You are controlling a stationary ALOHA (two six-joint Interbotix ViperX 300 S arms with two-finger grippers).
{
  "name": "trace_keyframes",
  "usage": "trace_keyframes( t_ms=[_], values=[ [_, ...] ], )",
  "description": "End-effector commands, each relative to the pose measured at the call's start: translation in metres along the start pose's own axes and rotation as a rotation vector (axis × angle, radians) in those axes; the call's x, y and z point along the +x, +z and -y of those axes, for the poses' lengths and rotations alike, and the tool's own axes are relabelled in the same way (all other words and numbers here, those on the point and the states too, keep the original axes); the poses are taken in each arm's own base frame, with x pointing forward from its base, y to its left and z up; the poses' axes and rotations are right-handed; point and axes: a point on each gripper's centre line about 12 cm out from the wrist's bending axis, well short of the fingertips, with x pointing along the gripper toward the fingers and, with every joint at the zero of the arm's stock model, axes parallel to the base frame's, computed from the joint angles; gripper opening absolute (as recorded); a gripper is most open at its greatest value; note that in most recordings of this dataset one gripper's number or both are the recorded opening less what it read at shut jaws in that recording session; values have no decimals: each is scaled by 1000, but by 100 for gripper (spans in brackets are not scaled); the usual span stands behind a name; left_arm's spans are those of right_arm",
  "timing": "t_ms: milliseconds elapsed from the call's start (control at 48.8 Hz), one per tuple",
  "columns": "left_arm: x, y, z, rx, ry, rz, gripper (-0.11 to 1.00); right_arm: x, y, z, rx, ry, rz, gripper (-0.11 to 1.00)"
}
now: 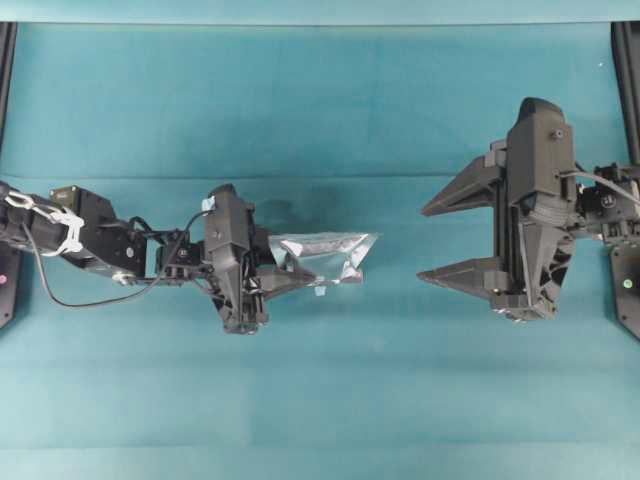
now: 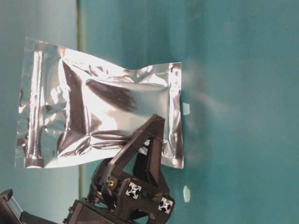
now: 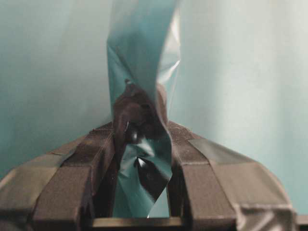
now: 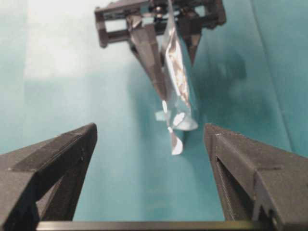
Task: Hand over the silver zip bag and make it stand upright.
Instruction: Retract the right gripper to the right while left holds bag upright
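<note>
The left gripper [image 1: 285, 278] pinches the crinkled silver foil zip bag [image 1: 325, 256] upright on the table while the right gripper [image 1: 455, 240] gapes nearby, so the bag stands but is still held.

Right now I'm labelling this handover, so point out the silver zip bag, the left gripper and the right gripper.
silver zip bag [image 1: 325, 256]: overhead view, middle of the crinkled foil face.
left gripper [image 1: 282, 275]: overhead view, between the fingertips clamped on the bag's edge.
right gripper [image 1: 435, 243]: overhead view, in the gap between its wide-open fingertips.
</note>
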Motion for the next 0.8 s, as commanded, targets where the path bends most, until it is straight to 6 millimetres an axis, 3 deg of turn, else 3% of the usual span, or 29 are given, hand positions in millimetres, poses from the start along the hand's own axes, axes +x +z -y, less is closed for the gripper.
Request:
trace_keyframes(
  t_ms=[0,779],
  values=[
    [1,1,3,9,-9,0,30,-5,6,0,11,4,30,96],
    [2,3,3,37,-10,3,30,-5,3,1,12,-1,20,96]
  ],
)
